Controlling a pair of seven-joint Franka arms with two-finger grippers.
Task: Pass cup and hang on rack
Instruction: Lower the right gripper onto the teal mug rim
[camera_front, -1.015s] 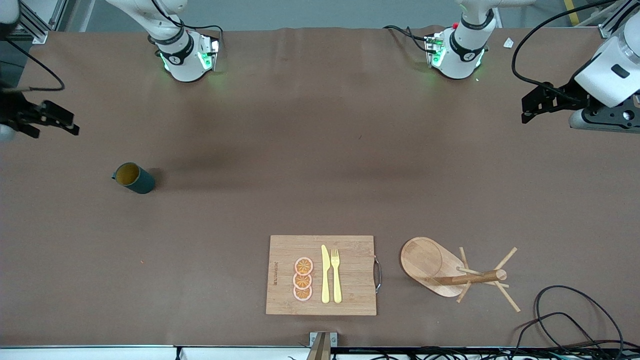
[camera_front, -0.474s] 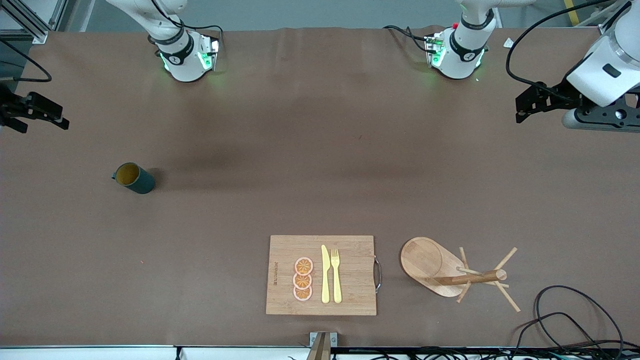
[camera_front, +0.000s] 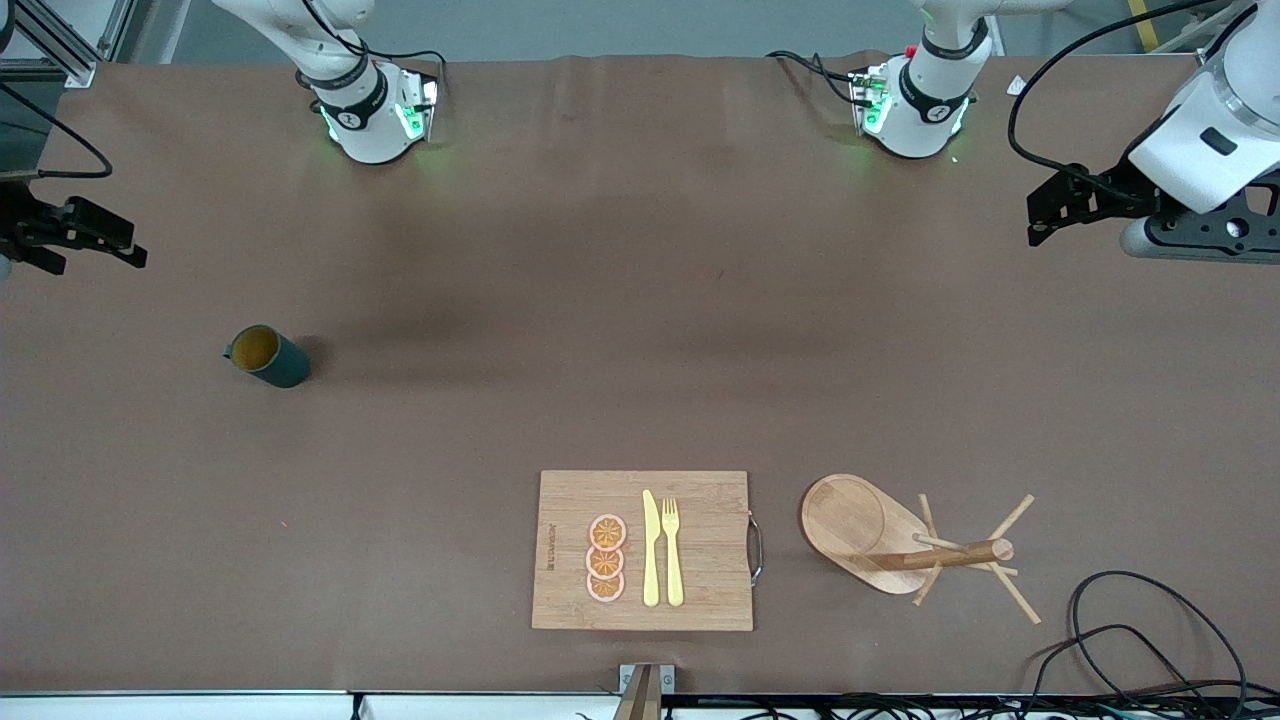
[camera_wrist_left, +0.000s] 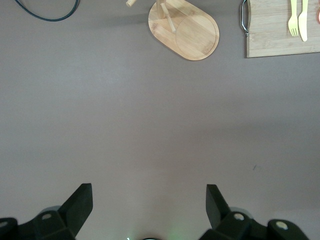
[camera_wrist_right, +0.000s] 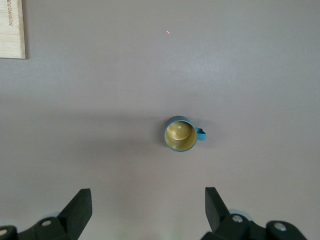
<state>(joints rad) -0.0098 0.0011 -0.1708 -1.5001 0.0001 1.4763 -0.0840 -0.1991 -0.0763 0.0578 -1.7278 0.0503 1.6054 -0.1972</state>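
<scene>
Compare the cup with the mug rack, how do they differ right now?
The cup is dark teal with an ochre inside; the rack is pale wood. The cup sits toward the right arm's end, the rack toward the left arm's, nearer the front camera. Both stand upright, untouched.

Only one marking: a short dark brand stamp on the bamboo cutting board, along the edge toward the right arm's end of the table, running sideways in the front view. Its letters cannot be made out there, nor in the right wrist view, where a corner of the board shows the stamp.
</scene>
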